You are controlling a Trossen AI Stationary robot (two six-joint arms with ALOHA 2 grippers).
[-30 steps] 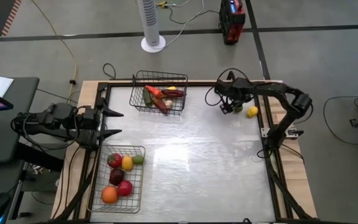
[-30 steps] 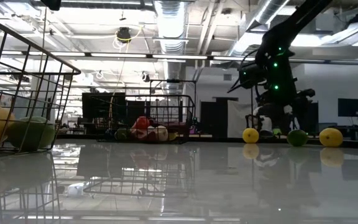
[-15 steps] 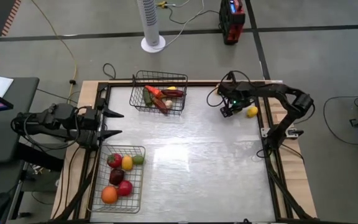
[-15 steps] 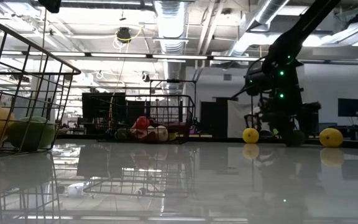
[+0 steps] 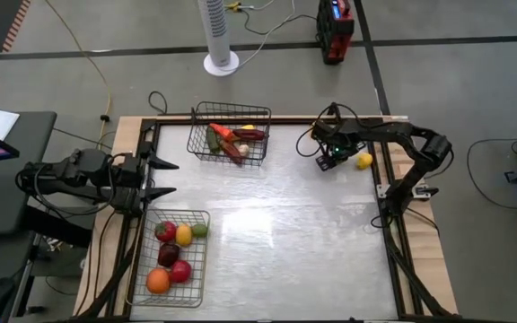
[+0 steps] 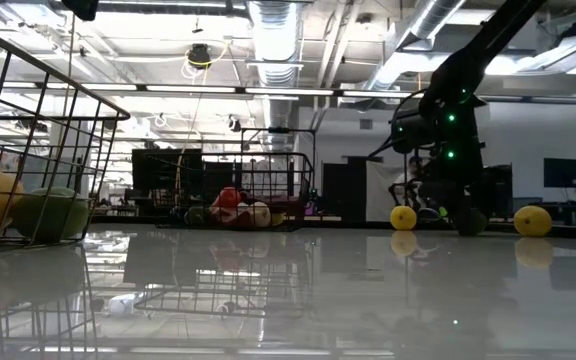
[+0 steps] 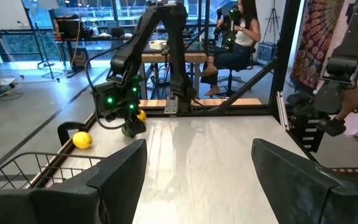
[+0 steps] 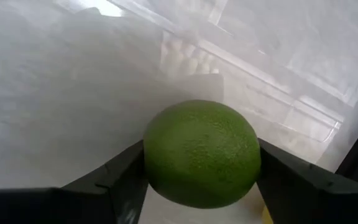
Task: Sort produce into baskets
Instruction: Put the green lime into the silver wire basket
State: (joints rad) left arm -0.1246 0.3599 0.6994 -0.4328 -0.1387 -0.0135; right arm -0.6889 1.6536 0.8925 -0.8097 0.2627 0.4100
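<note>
Nearest, fruit basket (image 5: 170, 257) holding tomatoes, lemon, orange, lime. Beside it, left tool (image 5: 155, 178) waiting at the counter (image 5: 294, 242) edge — fingers spread wide. Farther, vegetable basket (image 5: 230, 135). At the far right corner, right tool (image 8: 197, 186) closed around a green lime (image 8: 201, 153) — yellow lemon (image 5: 363, 161) just beside.

Readable text: none in any view.
Labels, brands: none legible on the baskets, the produce or the arms.
Numbers, signs: none legible on the counter or in the room behind it.
</note>
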